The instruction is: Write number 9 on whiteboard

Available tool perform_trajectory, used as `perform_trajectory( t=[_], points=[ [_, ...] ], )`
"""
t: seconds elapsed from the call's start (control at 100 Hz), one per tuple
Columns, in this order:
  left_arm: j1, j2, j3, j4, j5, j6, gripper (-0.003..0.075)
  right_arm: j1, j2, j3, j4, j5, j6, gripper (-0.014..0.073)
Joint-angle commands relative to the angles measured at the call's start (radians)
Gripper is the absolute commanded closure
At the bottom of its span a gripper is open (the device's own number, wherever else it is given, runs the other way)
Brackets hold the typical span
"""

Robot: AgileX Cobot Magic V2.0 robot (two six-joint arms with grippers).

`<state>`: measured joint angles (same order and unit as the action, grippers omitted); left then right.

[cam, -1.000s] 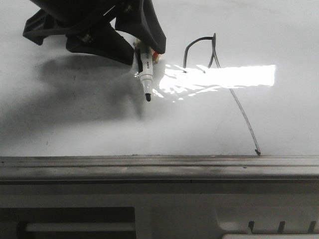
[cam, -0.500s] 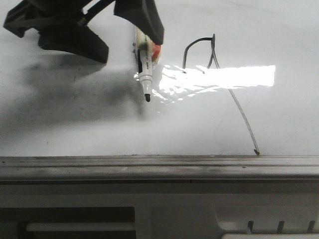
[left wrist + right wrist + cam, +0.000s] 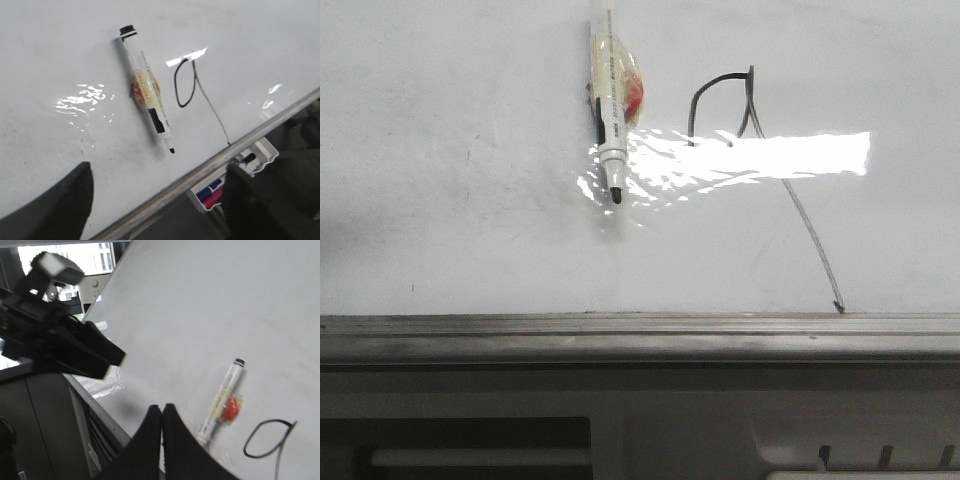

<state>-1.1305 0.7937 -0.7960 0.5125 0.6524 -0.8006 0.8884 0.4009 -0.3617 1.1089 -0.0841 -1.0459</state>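
Observation:
The number 9 [image 3: 692, 112] is a thin black line on the whiteboard [image 3: 470, 230], with a small loop at the top and a long grey tail running down to the rail. It also shows in the left wrist view [image 3: 175, 87] and the right wrist view [image 3: 246, 450]. A white marker [image 3: 610, 110] with a red disc taped to it rests on the board just left of the 9, tip down, held by nothing. My left gripper [image 3: 160, 210] is open and empty, back from the board. My right gripper [image 3: 162, 412] is shut and empty. Neither gripper is in the front view.
A grey metal rail [image 3: 640, 325] edges the board's lower side. Below it is a grey ledge with a white tray [image 3: 265, 155] holding blue and pink markers [image 3: 212, 192]. My left arm [image 3: 60, 345] shows blurred in the right wrist view.
My left gripper has let go of the marker and drawn away up and left, out of the front view. The marker has stayed in place on the board.

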Motion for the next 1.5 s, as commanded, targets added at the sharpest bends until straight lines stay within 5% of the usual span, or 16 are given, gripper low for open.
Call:
perform_trajectory(
  t=[0.0,0.15,0.86,1.01,1.15,1.31,1.38,1.49],
  points=[
    [-0.034,-0.111,0.030,0.035,-0.036,0.002,0.0401,-0.005,-0.051,0.047,0.002,-0.068,-0.009,0.0663],
    [-0.042,-0.270,0.123,0.027,-0.036,0.002,0.0741,-0.005,-0.079,0.082,0.009,-0.045,-0.009,0.0663],
    [-0.040,-0.416,0.194,0.028,-0.038,0.002,0.0740,-0.005,-0.079,0.085,0.009,-0.044,-0.009,0.0663],
    [-0.011,-0.416,0.235,0.144,-0.075,0.007,0.0740,-0.005,-0.079,0.085,0.009,-0.044,-0.009,0.0663],
    [0.130,-0.426,0.351,0.354,-0.228,0.007,0.0741,-0.005,-0.079,0.085,0.009,-0.044,-0.009,0.0663],
    [0.424,-0.432,0.461,0.530,-0.569,-0.033,0.0741,-0.005,-0.079,0.085,0.009,-0.044,-0.009,0.0663],
    [0.568,-0.432,0.491,0.704,-0.711,-0.216,0.0741,-0.005,-0.079,0.085,0.009,-0.044,-0.009,0.0663],
    [0.799,-0.432,0.513,1.204,-0.908,-0.807,0.0741,-0.005,-0.079,0.085,0.009,-0.044,-0.009,0.0663]
  ],
)
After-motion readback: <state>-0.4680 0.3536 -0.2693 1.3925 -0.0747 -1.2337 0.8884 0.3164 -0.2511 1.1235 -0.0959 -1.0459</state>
